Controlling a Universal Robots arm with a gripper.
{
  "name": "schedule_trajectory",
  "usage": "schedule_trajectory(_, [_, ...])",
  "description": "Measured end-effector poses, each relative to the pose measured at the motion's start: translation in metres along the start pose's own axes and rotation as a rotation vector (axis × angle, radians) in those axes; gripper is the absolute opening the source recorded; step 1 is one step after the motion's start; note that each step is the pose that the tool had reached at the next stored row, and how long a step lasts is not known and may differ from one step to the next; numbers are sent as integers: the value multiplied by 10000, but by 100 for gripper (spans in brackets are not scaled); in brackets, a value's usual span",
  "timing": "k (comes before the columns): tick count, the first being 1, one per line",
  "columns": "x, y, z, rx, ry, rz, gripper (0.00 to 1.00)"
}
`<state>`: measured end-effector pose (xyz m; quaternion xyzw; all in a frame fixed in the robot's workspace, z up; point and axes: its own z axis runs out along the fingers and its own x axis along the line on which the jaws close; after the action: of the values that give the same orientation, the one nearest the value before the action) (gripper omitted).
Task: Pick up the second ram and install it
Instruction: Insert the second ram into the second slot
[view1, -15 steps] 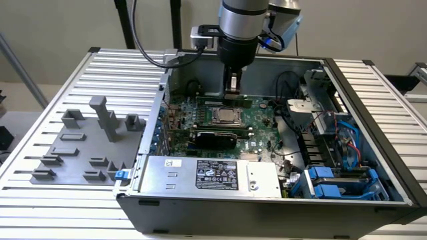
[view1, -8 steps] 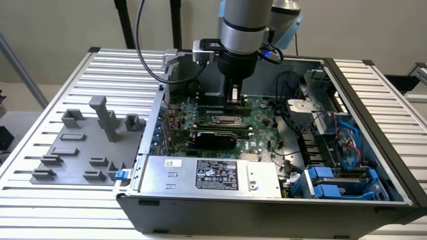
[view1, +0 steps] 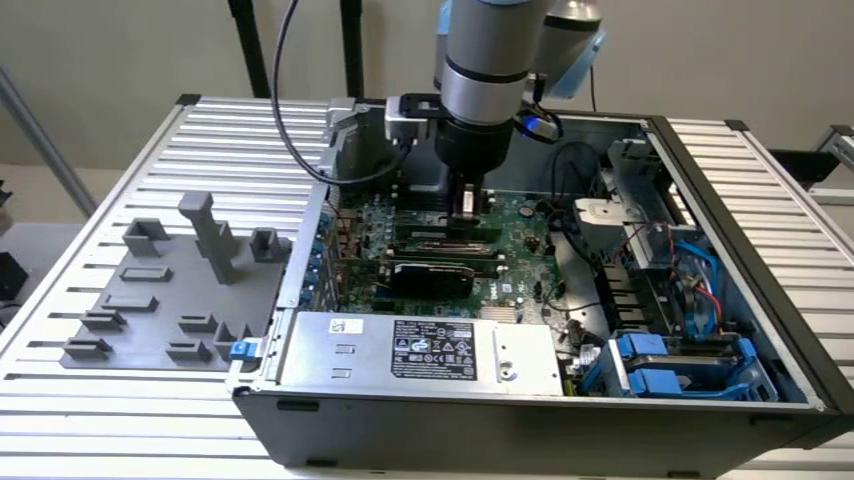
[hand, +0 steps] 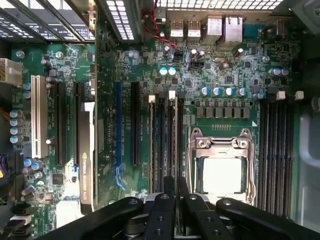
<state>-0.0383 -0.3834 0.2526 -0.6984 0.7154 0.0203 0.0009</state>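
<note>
Arm: grey Universal Robots arm (view1: 491, 50) reaches down from above into the open computer case (view1: 747, 300)
Pincer: the pincer (view1: 466, 205) is low over the motherboard (view1: 514, 215), at the memory slots beside the processor socket; in the wrist view its black fingers (hand: 165, 210) stand close together
Pincer state: pressed together on a thin upright edge, pinching the second ram
Second ram: the second ram (hand: 171, 145) stands on edge straight below the pincer, lined up along a black memory slot; whether it is fully seated I cannot tell
Neighbouring slot: just beside the pincer's stick, another stick (hand: 152, 140) with a white latch at its far end sits in the next slot
Processor socket: the metal-framed socket (hand: 222, 165) lies just beside the pincer, on the side away from the graphics card
Graphics card: a black card (hand: 86, 155) stands on edge in an expansion slot, well apart from the pincer
Far slots: an empty bank of black memory slots (hand: 276, 150) lies beyond the socket
Power supply: silver box with a label (view1: 420, 350) lies in the case, near the exterior view's front edge, apart from the pincer
Counter: ribbed metal counter (view1: 120, 440) carries the case; a grey fixture tray (view1: 174, 290) lies well apart toward the exterior view's left
</note>
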Motion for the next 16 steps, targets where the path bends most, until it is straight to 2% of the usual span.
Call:
schedule_trajectory(8, [8,-5,140,2,33,16,0])
schedule_trajectory(16, [8,-5,162,3,47,30,0])
